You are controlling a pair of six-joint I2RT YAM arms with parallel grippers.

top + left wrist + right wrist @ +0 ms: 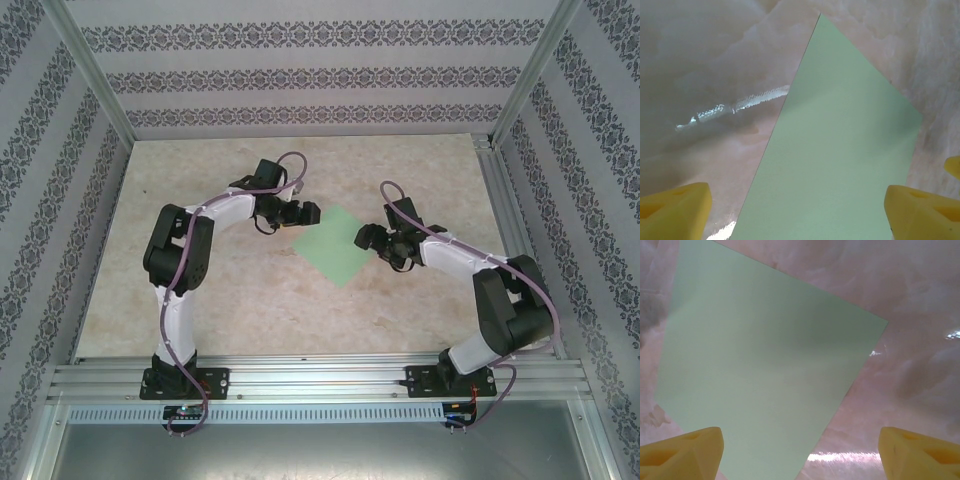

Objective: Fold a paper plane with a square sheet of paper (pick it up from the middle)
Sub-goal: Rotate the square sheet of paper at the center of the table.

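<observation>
— Marbled beige tabletop, patterned walls around it. What lies on it?
— One plain light-green square sheet of paper, flat at the centre of the frame, turned like a diamond.
— And the grippers?
— Two. Left gripper is at its upper-left edge, right gripper at its right corner. Both have yellow fingers spread wide, holding nothing.

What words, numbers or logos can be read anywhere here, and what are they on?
No text can be read in these pictures.
The square sheet of paper is plain green and blank.
The wallpaper has ornamental bands but no letters.
The small boards below the arm bases are too small to show any marking.
</observation>
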